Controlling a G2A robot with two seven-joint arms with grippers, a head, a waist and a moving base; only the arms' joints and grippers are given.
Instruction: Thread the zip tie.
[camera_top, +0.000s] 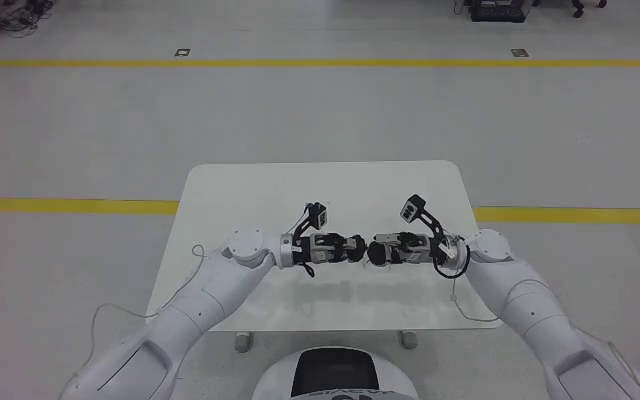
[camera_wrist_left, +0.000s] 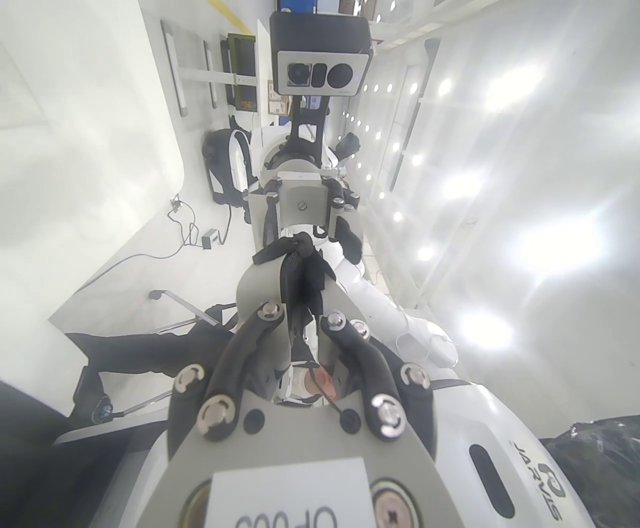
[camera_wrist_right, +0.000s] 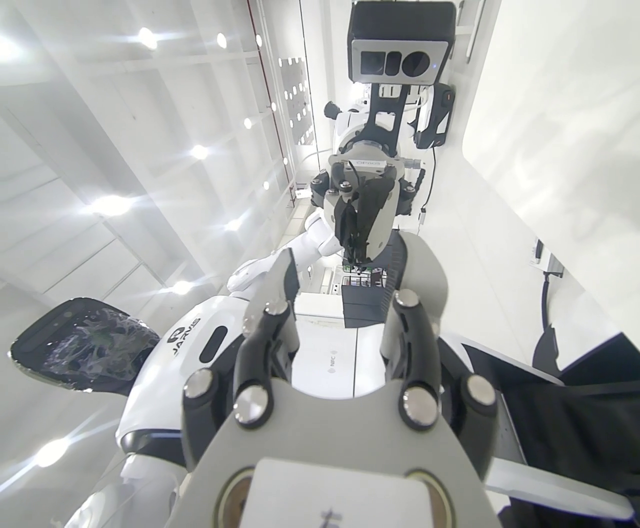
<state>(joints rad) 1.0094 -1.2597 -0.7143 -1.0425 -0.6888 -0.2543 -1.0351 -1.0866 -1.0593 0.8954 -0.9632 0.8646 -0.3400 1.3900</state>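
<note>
Left gripper (camera_top: 358, 250) clenched on black zip tie (camera_wrist_right: 356, 256), held in air above white table (camera_top: 400, 185) — thin end poked toward right gripper (camera_wrist_right: 345, 272), whose fingers stood apart, empty. Tie judged light, springy, slick — best pinched close behind free end.

I count two arms, each ending in one tool; so two tools, the left tool (camera_top: 360, 250) and the right tool (camera_top: 379, 250), tip to tip; one bench (camera_top: 420, 185) beneath both; two cameras, the left wrist camera (camera_top: 318, 214) and the right wrist camera (camera_top: 410, 209), one behind each tool; one zip tie (camera_wrist_right: 356, 247) that I can make out, nipped in the left tool; two yellow floor lines (camera_top: 300, 63) beyond the tools.
</note>
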